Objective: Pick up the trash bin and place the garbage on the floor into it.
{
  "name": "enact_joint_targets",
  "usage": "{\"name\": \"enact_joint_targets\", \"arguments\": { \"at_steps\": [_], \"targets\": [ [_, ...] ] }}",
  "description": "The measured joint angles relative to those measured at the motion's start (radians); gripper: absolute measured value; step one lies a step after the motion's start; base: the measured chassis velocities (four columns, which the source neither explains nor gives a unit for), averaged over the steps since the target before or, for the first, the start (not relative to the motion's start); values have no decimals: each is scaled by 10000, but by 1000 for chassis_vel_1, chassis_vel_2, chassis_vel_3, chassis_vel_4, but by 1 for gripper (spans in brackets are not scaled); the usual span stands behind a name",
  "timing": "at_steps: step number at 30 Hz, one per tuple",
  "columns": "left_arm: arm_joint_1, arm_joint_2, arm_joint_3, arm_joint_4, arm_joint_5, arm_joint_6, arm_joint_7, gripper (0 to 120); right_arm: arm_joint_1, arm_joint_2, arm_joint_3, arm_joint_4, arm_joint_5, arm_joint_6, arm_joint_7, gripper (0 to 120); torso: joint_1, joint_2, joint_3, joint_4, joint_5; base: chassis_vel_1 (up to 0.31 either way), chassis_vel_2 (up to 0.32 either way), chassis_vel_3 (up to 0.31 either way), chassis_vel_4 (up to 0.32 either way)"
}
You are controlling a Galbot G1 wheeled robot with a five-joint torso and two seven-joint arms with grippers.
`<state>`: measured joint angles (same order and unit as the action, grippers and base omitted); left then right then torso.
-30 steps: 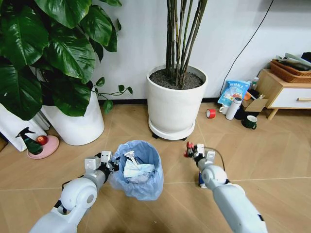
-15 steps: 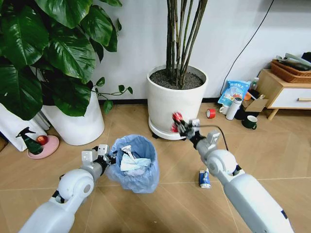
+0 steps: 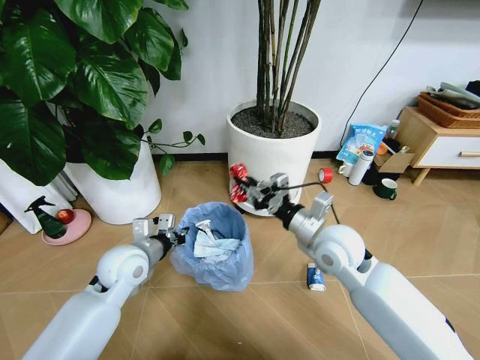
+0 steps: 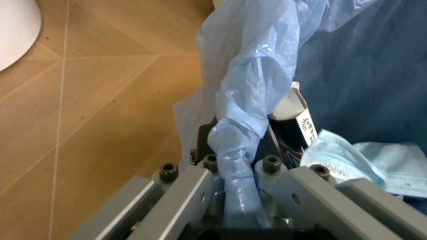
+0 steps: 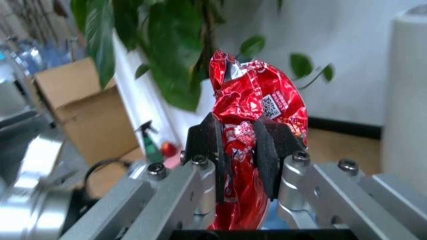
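The trash bin [image 3: 217,255], lined with a crinkled light-blue bag, is held up off the floor with white litter and a blue mask inside. My left gripper [image 3: 166,235] is shut on its rim, the bag's edge [image 4: 240,150] pinched between the fingers. My right gripper [image 3: 244,186] is shut on a red crumpled wrapper [image 3: 238,182] [image 5: 257,115], just above the bin's far rim. A small blue-white bottle [image 3: 315,276] lies on the wooden floor [image 3: 420,232] to the right of the bin.
A big white pot [image 3: 271,161] stands right behind the bin, another [image 3: 120,191] at the left under large leaves. A red tape roll [image 3: 325,175], mug [image 3: 385,188] and wooden cabinet [image 3: 442,142] are at the back right. A green spray bottle [image 3: 46,217] sits far left.
My right gripper has carried the red wrapper up and leftward, from right of the bin to above its far rim. The bin has risen slightly in my left gripper.
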<state>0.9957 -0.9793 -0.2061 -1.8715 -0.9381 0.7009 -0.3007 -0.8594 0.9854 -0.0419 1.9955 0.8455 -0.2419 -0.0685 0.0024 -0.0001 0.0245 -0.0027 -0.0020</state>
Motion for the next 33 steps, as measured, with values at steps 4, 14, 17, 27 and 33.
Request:
{"name": "enact_joint_targets", "arguments": {
  "at_steps": [4, 14, 17, 27, 33],
  "targets": [
    [-194, -46, 199, 97, -54, 5, -55, 0, 39, 37, -448, -267, -258, 0, -63, 12, 0, 0, 0, 0, 1, 0, 0, 0, 0],
    [-351, -56, 309, 153, -109, 14, -89, 0, 96, 95, -973, -589, -837, -172, -42, 29, 0, 0, 0, 1, 0, 0, 0, 0, 0],
    [-339, -56, 308, 147, -109, 14, -89, 0, 116, 153, -1030, -763, -997, -167, -32, 39, 0, 0, 0, 1, -1, 0, 0, 0, 0],
    [-344, -83, 326, 86, -93, 16, -90, 0, 444, 589, -1244, -1206, -1083, -122, 135, 79, 0, 0, 0, 1, 0, 0, 0, 0, 0],
    [-240, -72, 266, 19, -62, 16, -87, 0, 498, 665, -1217, -1230, -1089, -107, 286, 97, 0, 0, 0, 1, 1, 0, 0, 0, 0]
  ]
}}
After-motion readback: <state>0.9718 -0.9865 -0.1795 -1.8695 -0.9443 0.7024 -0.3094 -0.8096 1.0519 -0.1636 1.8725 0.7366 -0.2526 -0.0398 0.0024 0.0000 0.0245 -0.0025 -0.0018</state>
